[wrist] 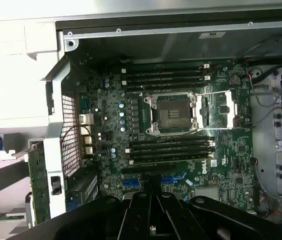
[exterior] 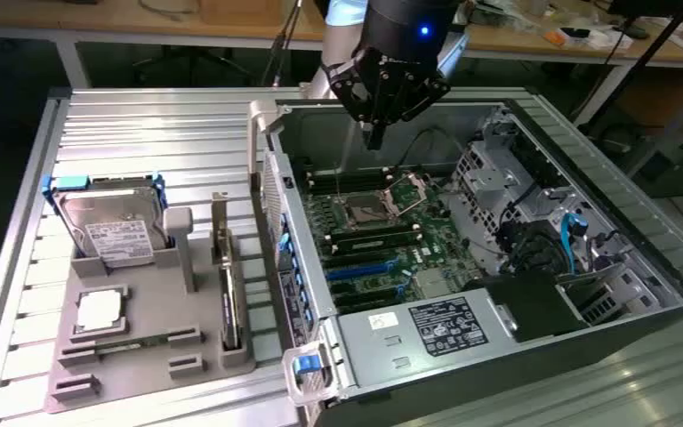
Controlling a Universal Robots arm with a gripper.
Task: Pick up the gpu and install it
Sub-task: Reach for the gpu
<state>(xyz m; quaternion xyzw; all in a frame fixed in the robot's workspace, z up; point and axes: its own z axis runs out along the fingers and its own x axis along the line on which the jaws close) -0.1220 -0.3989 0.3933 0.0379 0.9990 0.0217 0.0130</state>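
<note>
Metal is the first danger, I think. The jaws hang clenched and empty over the open computer case (exterior: 508, 382), and the case wall (exterior: 277, 213) stands between them and the gpu (exterior: 225, 276). A low path across could strike that rim.

The gpu is well apart from the jaws, lower and toward the exterior view's left, outside the case. It stands on its long edge in a slot of a grey holder (exterior: 140, 378). Such a thin card offers only a narrow edge, so a grip off the middle could let it tilt or slip. A hard drive (exterior: 110, 233) with blue rails stands in the same holder, near the card, and a grey post (exterior: 179, 236) rises between them. Wide jaws may knock either one.

Right below the jaws lies the motherboard (wrist: 180, 130) with its processor socket (wrist: 173, 112) open, so anything dropped there could harm it. A card pressed down crooked could bend against its slot. Loose blue cables (exterior: 569, 236), beyond the jaws on the side away from the holder, might also catch.

The worktop (exterior: 152, 133) is ribbed silver metal, flat and dry, and the case and holder both sit on it. I judge the light holder could slide or lift if the card sticks in its slot. Behind the arm (exterior: 395, 27) a wooden bench (exterior: 199, 22) runs along the room, with small things on it, and the floor under it is dark.
</note>
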